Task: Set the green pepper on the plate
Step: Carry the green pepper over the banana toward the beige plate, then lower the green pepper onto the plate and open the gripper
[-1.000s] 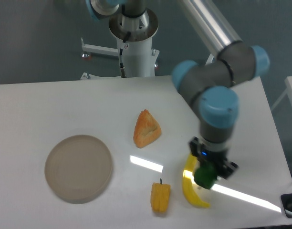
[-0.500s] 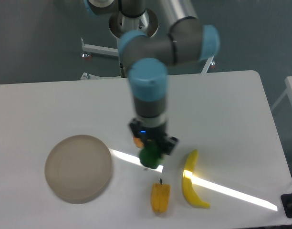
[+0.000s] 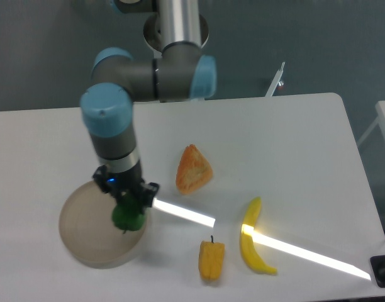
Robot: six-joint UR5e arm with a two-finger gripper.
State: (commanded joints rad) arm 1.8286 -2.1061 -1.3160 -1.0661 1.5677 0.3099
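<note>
- My gripper [image 3: 128, 204] has its jaws pinching the green pepper [image 3: 128, 216].
- I see it over the plate [image 3: 85, 233], at the 3 o'clock edge.
- Next I think: lower gently, then let go.

This looks like a robotics lab rather than a home or kitchen. A grey-and-blue jointed industrial arm [image 3: 145, 72] stands on a round metal pedestal [image 3: 177, 31] behind a plain white bench [image 3: 293, 145], above a bare dark teal-grey floor [image 3: 48, 50]. The toy-like food pieces, a yellow banana [image 3: 253, 246] and an orange wedge [image 3: 193, 170], lie spread out like test props.
</note>
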